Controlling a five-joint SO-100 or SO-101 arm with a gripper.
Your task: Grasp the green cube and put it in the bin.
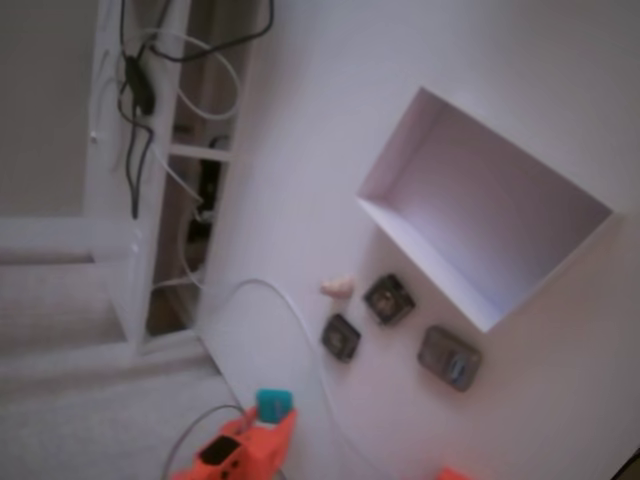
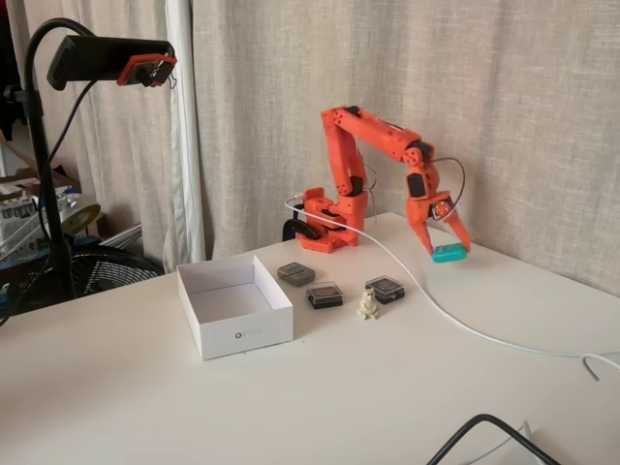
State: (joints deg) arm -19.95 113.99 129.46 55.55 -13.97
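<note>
The green cube (image 2: 449, 254) is a small teal block held between the fingers of my orange gripper (image 2: 446, 247), which is shut on it, low over the table at the right of the arm. Whether the cube touches the table I cannot tell. In a fixed view from above, the green cube (image 1: 272, 403) shows at the bottom edge, at the tip of the gripper (image 1: 266, 418). The bin (image 2: 248, 334) is a shallow white box with nothing in it, well to the left of the cube; from above the bin (image 1: 396, 165) lies at the upper right.
Three dark square blocks (image 2: 296, 273) (image 2: 325, 294) (image 2: 385, 289) and a small beige figure (image 2: 368, 303) lie between the bin and the cube. A white cable (image 2: 455, 318) crosses the table from the arm's base. A camera stand (image 2: 44, 194) rises at the left.
</note>
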